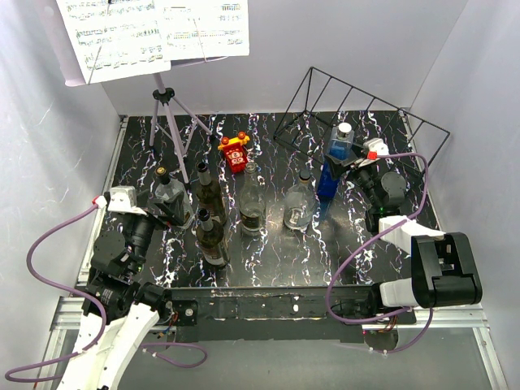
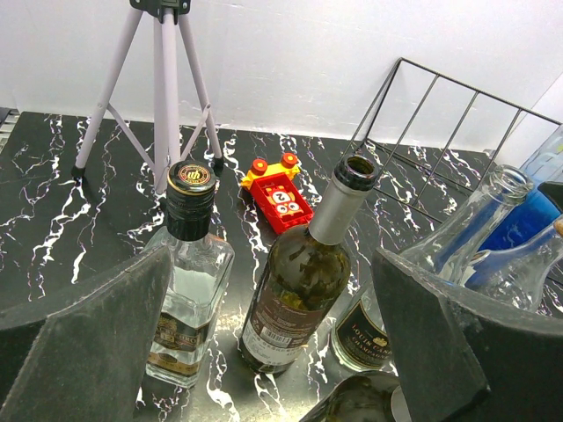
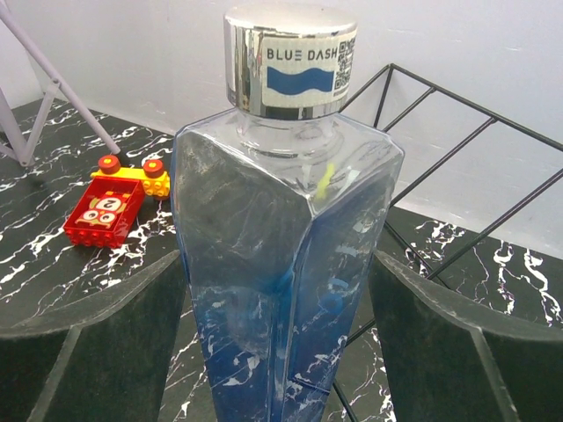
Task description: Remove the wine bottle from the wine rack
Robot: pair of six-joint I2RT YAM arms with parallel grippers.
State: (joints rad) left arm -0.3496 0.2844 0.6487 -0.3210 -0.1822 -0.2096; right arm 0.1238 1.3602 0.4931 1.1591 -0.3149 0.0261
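A tall blue bottle [image 3: 281, 264] with a silver "BLUE DASH" cap stands upright at the front of the black wire wine rack [image 1: 366, 114]. The rack's rods [image 3: 457, 141] run behind it. It also shows in the top view [image 1: 331, 166]. My right gripper [image 3: 274, 352] is open, with one finger on each side of the blue bottle's body [image 1: 348, 172]. My left gripper [image 2: 273, 352] is open and empty [image 1: 175, 210]. It faces a square clear bottle with a black cap [image 2: 189, 281] and a dark wine bottle [image 2: 299, 281].
Several more bottles stand mid-table [image 1: 252, 203]. A red and yellow toy block [image 1: 235, 151] lies behind them. A tripod music stand [image 1: 166, 114] with sheet music is at the back left. Walls close in the table.
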